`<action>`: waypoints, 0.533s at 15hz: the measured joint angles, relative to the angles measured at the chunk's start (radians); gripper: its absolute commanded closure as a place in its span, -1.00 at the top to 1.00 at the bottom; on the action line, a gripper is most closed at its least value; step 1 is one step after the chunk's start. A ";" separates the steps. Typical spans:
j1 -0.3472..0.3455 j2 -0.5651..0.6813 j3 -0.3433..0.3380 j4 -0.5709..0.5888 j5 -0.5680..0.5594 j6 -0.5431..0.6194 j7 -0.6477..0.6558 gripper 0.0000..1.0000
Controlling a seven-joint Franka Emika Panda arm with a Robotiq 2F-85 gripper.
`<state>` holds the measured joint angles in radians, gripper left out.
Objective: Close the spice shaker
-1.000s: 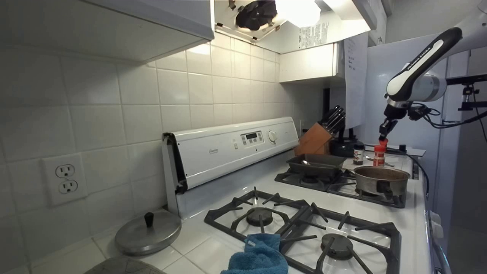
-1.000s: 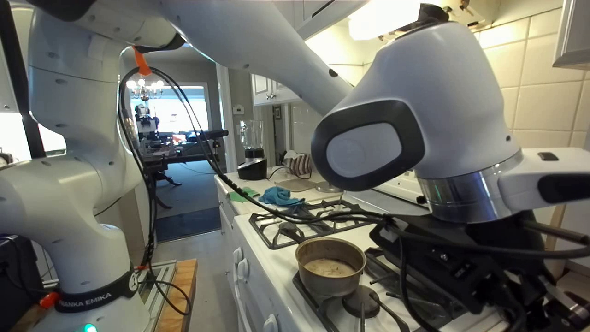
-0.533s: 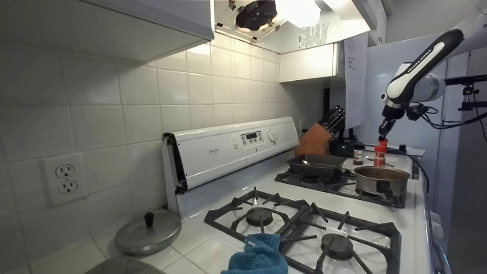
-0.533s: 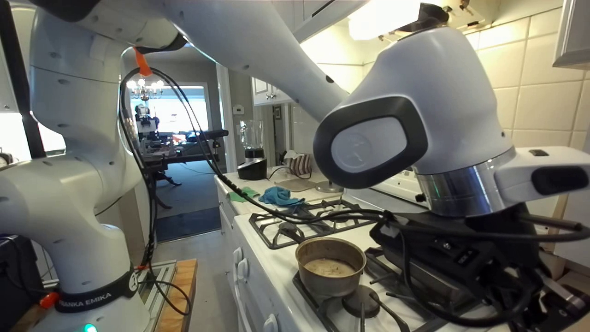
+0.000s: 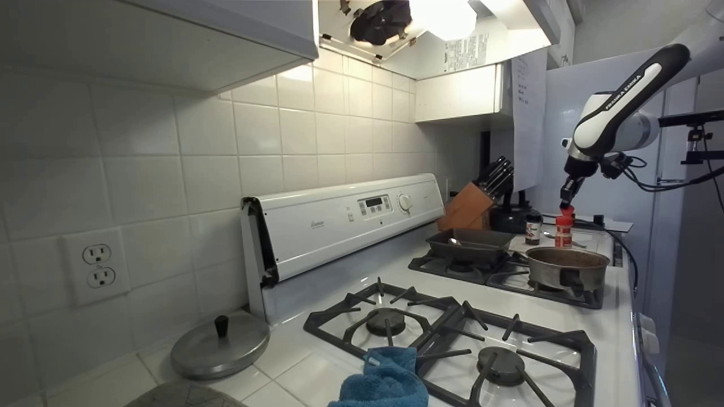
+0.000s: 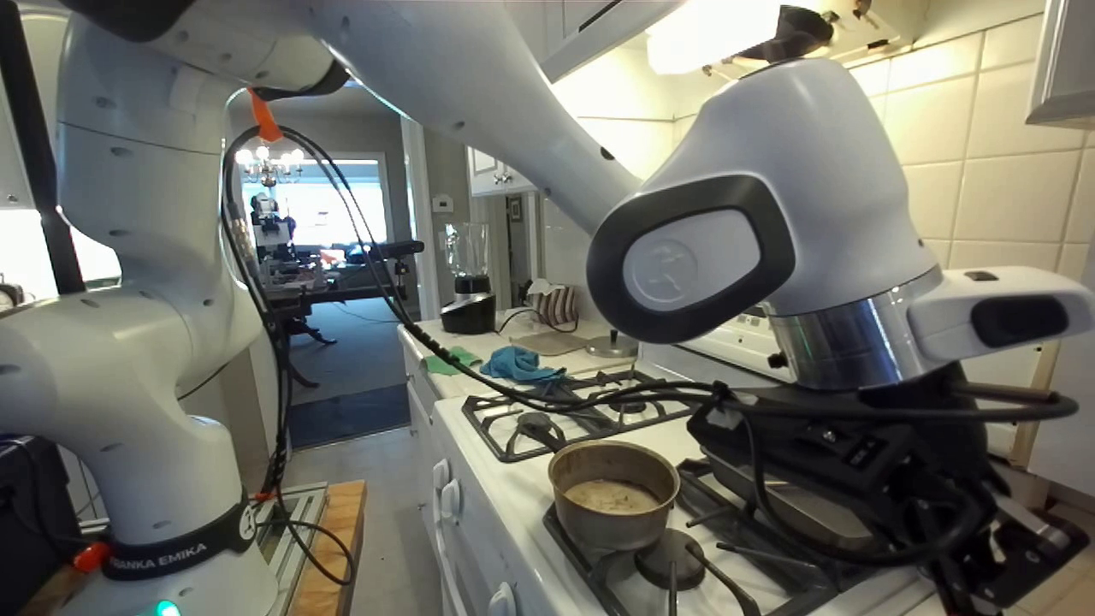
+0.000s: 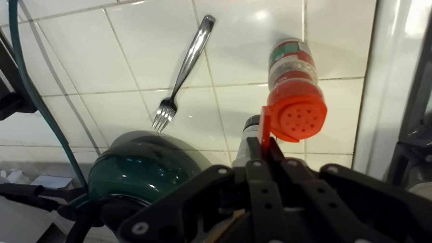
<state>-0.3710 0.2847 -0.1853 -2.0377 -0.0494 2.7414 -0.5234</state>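
Observation:
The spice shaker stands upright on the tiled counter behind the pot in an exterior view [image 5: 563,233]. In the wrist view the shaker [image 7: 293,77] shows its red top with a round patch of holes uncovered. Its red flap lid [image 7: 265,126] stands up at the left edge of the top, swung open. My gripper's fingertips [image 7: 266,145] are closed around the free end of this flap, also in an exterior view [image 5: 566,204]. The shaker body is outside the fingers. In the view from behind the arm, the shaker is out of sight and the fingertips are not clear.
A dark-capped spice bottle [image 7: 240,153] stands close beside the fingers. A fork [image 7: 190,60] and a green kettle [image 7: 141,168] are on the counter. A saucepan [image 5: 565,271] and a baking pan [image 5: 472,246] sit on the stove. A knife block [image 5: 466,208] stands behind.
The gripper and the flap have moved slightly left in an exterior view, and the wrist has tilted. The shaker has shifted only a little and remains upright. The gripper stays at the flap.

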 measured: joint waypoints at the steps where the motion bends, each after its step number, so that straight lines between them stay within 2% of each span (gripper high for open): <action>1: 0.002 0.000 -0.001 0.000 -0.010 0.000 0.005 -0.97; 8: 0.022 0.000 -0.015 -0.002 -0.071 0.000 0.039 -0.97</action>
<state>-0.3485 0.2849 -0.1998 -2.0394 -0.1203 2.7414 -0.4844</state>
